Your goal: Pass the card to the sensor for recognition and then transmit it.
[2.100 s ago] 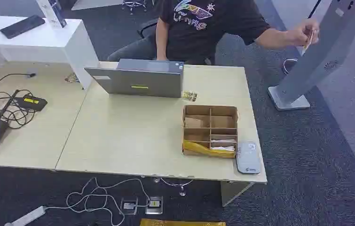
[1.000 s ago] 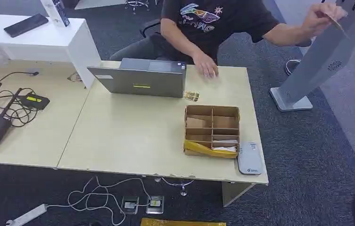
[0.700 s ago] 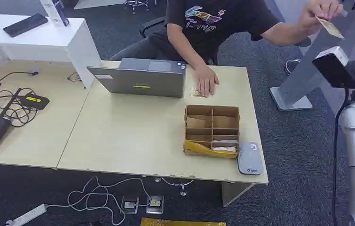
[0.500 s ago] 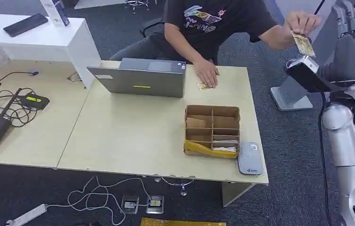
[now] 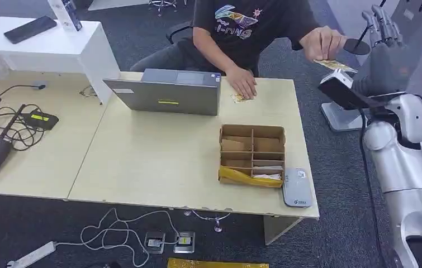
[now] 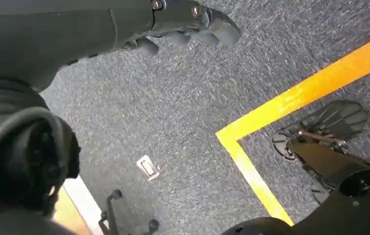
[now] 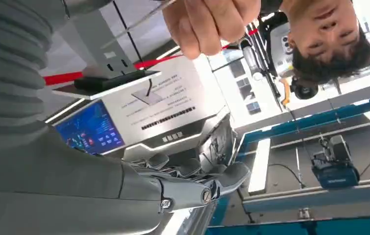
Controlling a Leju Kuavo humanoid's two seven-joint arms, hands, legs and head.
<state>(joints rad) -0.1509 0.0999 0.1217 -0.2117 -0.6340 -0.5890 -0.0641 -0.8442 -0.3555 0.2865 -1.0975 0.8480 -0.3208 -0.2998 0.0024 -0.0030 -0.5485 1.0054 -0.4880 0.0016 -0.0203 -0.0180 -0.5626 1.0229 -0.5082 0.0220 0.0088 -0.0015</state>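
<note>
table (image 5: 158, 162): pale matt wood | box (image 5: 251, 154): brown cardboard | right arm (image 5: 401, 167): smooth silver metal | floor (image 6: 173, 122): rough grey carpet

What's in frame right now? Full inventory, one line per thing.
card: 1, yellowish, held out by the person's hand beside the robot's right hand
second card: 1, yellowish, on the table under the person's other hand
table: 1, light wood, centre
laptop: 1, grey, open, far side of the table
cardboard tray: 1, brown, divided, near the table's right edge
reader: 1, grey, flat, at the table's front right corner
kiosk: 1, silver, on the floor to the right
white desk: 1, far left, black phone on top
person: 1, black shirt, seated behind the table
right hand: raised, fingers spread, holding nothing
left hand: hanging above the carpet, holding nothing
</note>
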